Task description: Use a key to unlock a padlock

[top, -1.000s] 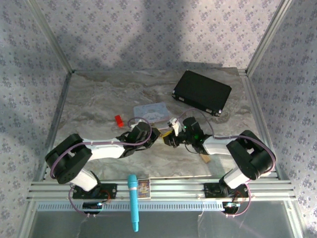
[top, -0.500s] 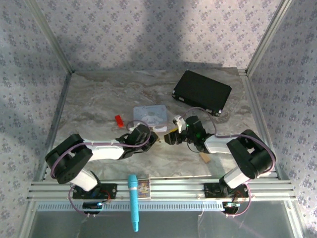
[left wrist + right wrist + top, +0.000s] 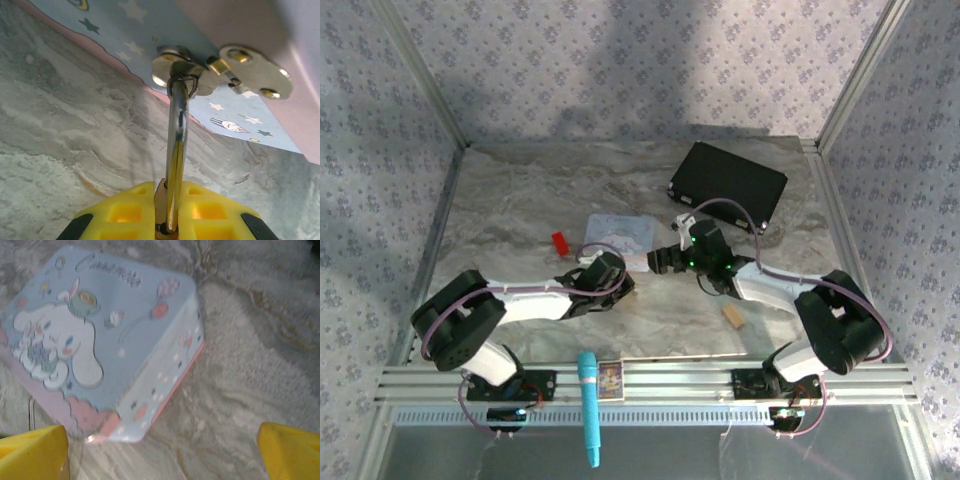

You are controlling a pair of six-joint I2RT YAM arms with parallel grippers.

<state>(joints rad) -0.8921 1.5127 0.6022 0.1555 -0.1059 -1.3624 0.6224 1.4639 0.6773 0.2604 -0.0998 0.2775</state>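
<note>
From the top, the left gripper (image 3: 622,284) and right gripper (image 3: 662,263) are seen at the near edge of the pale blue tin (image 3: 623,234), with bare table (image 3: 510,205) beyond. At the left wrist, the padlock (image 3: 177,140) is clamped upright, its shackle reaching the tin's clasp (image 3: 250,70). At the right wrist, the yellow fingers (image 3: 30,450) are held wide apart.

Top external camera: mounted above and behind the arm bases (image 3: 510,385), facing forward and down, far enough off to take in the whole marbled table (image 3: 520,200). Left wrist camera: set low, almost at table level, looking along its yellow fingers (image 3: 125,215) at the side of the pale blue tin (image 3: 125,30) (very close range). Right wrist camera: looks down obliquely on the tin's printed lid from slightly farther off. All three views share the tin and the surrounding table.
</note>
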